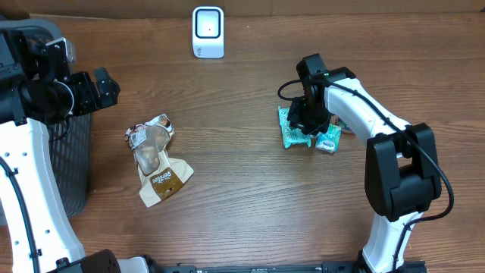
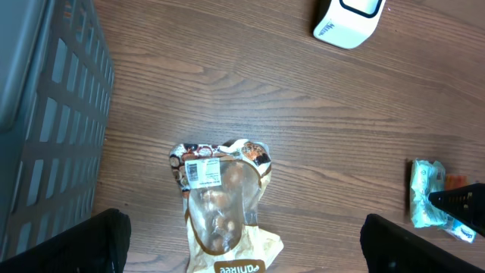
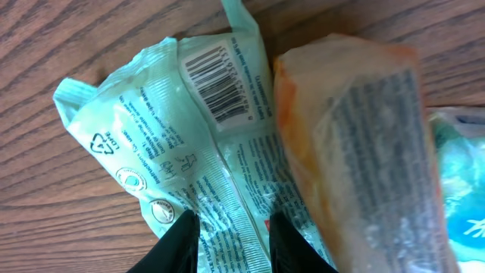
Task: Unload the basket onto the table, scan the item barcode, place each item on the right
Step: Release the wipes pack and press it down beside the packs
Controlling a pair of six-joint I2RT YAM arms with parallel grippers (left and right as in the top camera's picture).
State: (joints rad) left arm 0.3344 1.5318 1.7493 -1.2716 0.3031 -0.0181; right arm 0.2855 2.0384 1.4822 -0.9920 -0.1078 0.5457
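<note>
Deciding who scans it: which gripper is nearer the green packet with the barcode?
Right. The right gripper is over the green packet; the left gripper hangs open far off, beside the basket.

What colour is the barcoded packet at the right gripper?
Pale mint green packet with dark print; right wrist view shows it best.

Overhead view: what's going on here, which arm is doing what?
The right gripper is down on the small pile at the right of the table, part open over a green packet whose barcode faces up. An orange packet lies against it. The left gripper hangs open by the basket, holding nothing, with a brown snack bag lying nearby. The scanner stands at the far edge; nothing has been brought to it yet.
</note>
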